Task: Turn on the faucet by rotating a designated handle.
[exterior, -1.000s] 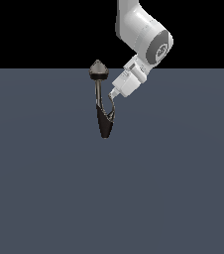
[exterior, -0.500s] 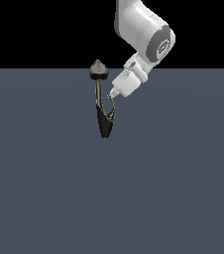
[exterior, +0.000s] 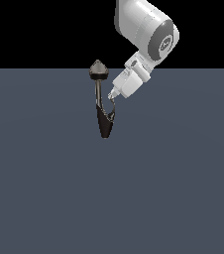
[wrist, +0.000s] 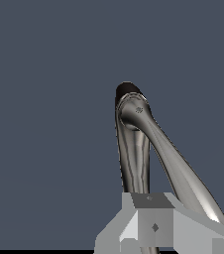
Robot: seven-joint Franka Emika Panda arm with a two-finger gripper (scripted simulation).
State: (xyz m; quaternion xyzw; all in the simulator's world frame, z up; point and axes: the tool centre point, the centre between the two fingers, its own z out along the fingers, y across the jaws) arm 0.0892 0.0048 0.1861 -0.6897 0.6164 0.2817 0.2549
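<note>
Exterior view. The faucet [exterior: 104, 111] stands a little left of centre in the upper half of the frame, on a flat slate-grey surface [exterior: 109, 198] that fills everything below the black background. Its pale cone-shaped top [exterior: 98, 70] sits at the 12 o'clock end, a thin stem [exterior: 99, 92] runs down from it, and the dark body [exterior: 104, 125] tapers to a point at the 6 o'clock end. The handle [exterior: 111, 110] is a thin curved grey sliver branching from the body toward 1 o'clock. The white robot arm [exterior: 146, 34] enters from the 1 o'clock side of the faucet and slopes down toward it. The gripper [exterior: 112, 95] ends just beside the upper end of the handle, to the exterior view's right of the stem; whether it touches the handle cannot be told at this scale, nor whether the jaws are apart or together.

Wrist view. The faucet [wrist: 134, 149] appears close up as two polished grey metal limbs that meet at a rounded joint and spread apart toward the camera. The grey block of the gripper [wrist: 153, 228] covers the near part of both limbs. The fingertips are pressed together at the bottom of the view.
</note>
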